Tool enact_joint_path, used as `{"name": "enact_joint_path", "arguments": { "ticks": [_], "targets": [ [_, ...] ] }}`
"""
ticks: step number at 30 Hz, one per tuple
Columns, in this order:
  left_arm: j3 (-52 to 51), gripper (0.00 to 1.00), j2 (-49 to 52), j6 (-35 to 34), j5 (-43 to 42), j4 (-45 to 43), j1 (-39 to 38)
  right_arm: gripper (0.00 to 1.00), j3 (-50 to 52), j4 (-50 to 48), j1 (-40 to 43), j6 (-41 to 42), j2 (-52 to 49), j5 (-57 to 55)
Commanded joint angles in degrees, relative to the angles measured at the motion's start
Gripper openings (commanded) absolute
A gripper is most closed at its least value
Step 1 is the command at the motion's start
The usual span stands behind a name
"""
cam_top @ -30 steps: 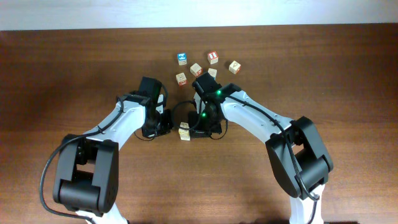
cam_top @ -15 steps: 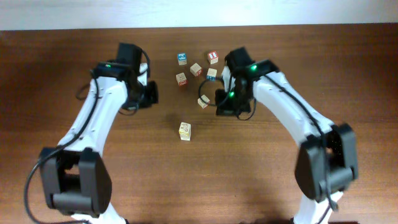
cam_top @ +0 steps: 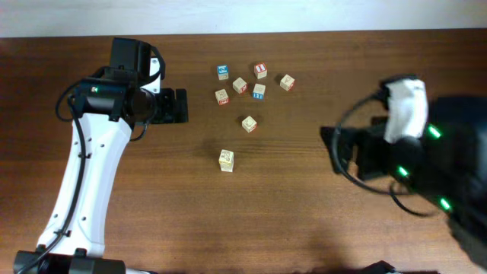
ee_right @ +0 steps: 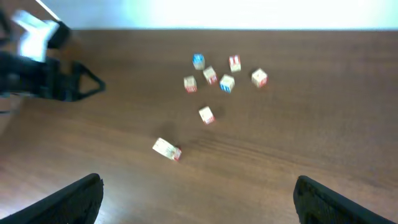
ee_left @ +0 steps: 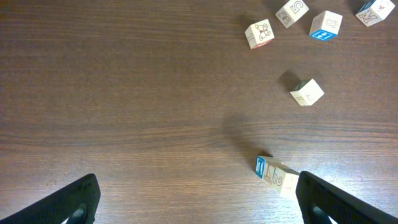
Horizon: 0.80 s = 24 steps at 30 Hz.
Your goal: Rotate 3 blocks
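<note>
Yellow-printed cube (cam_top: 226,160) stacked on another, apart; two blue-printed cubes (cam_top: 222,71) crowded by red-printed cubes (cam_top: 240,84); left gripper (cam_top: 183,106), right gripper (ee_right: 196,186) spread wide, empty.

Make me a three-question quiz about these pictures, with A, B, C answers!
1. How many blocks are on the table?
A. Six
B. Nine
C. Ten

2. Where is the lone stack of two blocks?
A. On the table, apart from the group and nearer the robot
B. In the left gripper
C. On top of a third block

3. How are the two grippers?
A. Both shut on blocks
B. Left shut, right open
C. Both open and empty

Answers:
1. B, the overhead view shows seven in the group plus two stacked apart.
2. A, it stands by itself on bare wood below the group, two blocks high.
3. C, each wrist view shows the fingers spread wide with only table between them, for the left gripper and the right gripper alike.
</note>
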<state>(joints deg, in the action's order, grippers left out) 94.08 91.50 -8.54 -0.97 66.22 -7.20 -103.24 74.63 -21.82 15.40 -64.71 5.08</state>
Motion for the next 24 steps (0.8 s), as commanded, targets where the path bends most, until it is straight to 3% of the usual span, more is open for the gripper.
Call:
{"name": "enact_joint_path", "arguments": {
  "ticks": [1,4,6,10,13,20,24],
  "targets": [
    [0.57,0.99,0.09,0.94,0.81,-0.11,0.13,0.98,-0.39,0.09,0.11,-0.61,2.49,-1.55],
    [0.57,0.99,0.09,0.94,0.81,-0.11,0.13,0.98,-0.24,2.97,0.11,-9.88,3.85,-8.2],
    [0.57,0.99,0.09,0.94,0.79,-0.11,0.13,0.98,0.5,3.61,0.11,-10.1,3.41,-12.5],
    [0.57,0.99,0.09,0.94,0.81,-0.11,0.13,0.98,9.49,-7.19,5.97,-10.73,6.43,-12.44],
    [0.57,0.99,0.09,0.94,0.79,-0.11,0.13,0.98,28.0,-23.56,15.52,-10.75,16.55,-4.07],
    [0.57,0.99,0.09,0.94,0.79,-0.11,0.13,0.98,73.79,-59.54,22.21,-11.1,46.42,-3.8],
    [0.57,0.99,0.09,0.94,0.79,-0.11,0.13,0.98,91.84,-67.23,22.32,-13.49,59.76,-4.22]
  ]
}}
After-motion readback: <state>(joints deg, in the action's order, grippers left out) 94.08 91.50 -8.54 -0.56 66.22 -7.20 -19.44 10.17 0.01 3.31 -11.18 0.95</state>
